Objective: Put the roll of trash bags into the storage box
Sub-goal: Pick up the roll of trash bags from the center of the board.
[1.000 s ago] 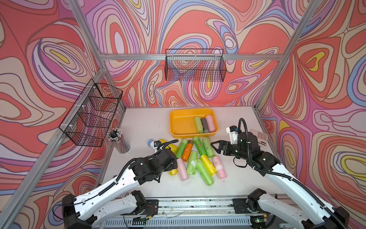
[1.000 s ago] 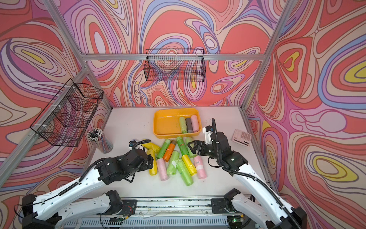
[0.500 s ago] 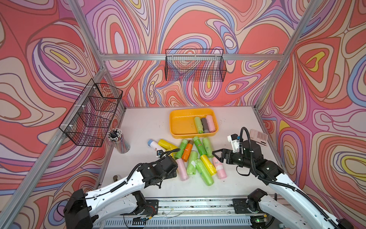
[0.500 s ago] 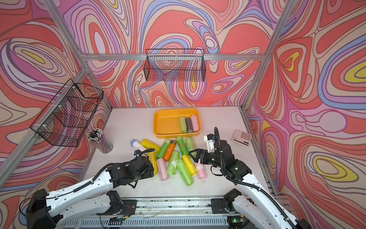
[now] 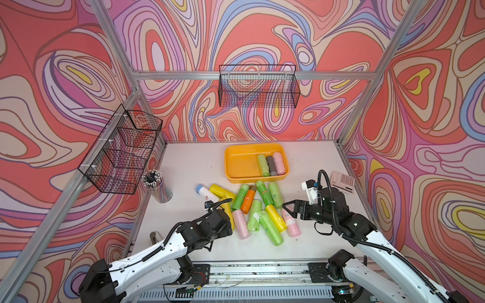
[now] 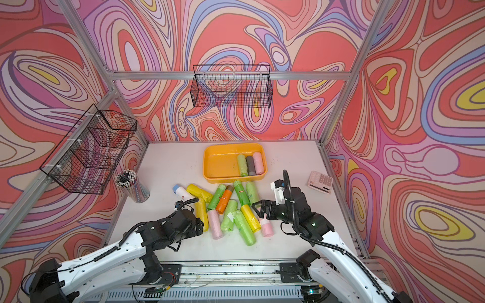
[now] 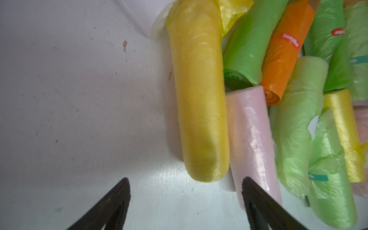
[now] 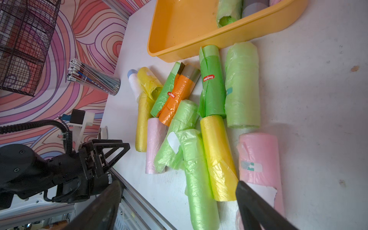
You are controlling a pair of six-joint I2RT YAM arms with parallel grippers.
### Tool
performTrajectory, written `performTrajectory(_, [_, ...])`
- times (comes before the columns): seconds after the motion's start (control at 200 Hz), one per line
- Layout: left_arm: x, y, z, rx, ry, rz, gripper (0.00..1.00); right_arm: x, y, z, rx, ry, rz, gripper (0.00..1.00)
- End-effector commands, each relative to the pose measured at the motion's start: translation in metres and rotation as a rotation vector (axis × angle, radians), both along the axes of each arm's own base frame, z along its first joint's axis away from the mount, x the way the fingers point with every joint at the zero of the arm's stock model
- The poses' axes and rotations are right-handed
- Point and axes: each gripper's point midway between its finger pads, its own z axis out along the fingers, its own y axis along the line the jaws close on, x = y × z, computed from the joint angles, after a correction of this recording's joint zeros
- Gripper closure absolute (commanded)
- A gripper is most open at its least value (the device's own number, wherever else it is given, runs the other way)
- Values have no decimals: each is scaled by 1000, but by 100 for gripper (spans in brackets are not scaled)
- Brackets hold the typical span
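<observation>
Left wrist view: the left jaws stand spread and empty, low over the worktop point(image 7: 79, 109). The long yellow roll point(image 7: 201, 103) lies just ahead of the gap, and the pale pink roll point(image 7: 253, 143) touches it, close by one jaw. Closing from here could, I judge, pinch both rolls, or catch only loose film and let the roll slip out.

The right jaws are also wide and empty. The pink roll point(image 8: 258, 157) lies by one jaw, against the short yellow roll point(image 8: 217, 157), so a nudge could scatter the pile.

The storage box point(image 5: 241, 162) sits well beyond both jaws and holds three rolls. In both top views the left jaws are hidden under the wrist. Which roll either arm is aiming for, I cannot tell.
</observation>
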Motion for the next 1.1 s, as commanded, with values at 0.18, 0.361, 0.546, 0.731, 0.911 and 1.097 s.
performTrajectory(0.18, [16, -7, -4, -77, 4, 1, 22, -2, -2, -4, -12, 10, -2, 8])
performTrajectory(0.361, [24, -8, -12, -66, 23, 17, 23, -4, -5, -6, -20, 13, -7, 8])
performTrajectory(0.546, [36, -9, -9, -73, 10, 29, 22, -5, -6, -8, -25, 14, -9, 8])
performTrajectory(0.731, [51, -12, 0, -61, -8, 29, 22, -3, -6, -10, -33, 14, -8, 8])
performTrajectory(0.911, [58, -12, -8, -5, 25, 25, 25, -2, -7, -11, -46, 14, -16, 8])
performTrajectory(1.097, [62, -14, -19, 19, 53, 32, 28, 2, -6, -13, -60, 23, -12, 8])
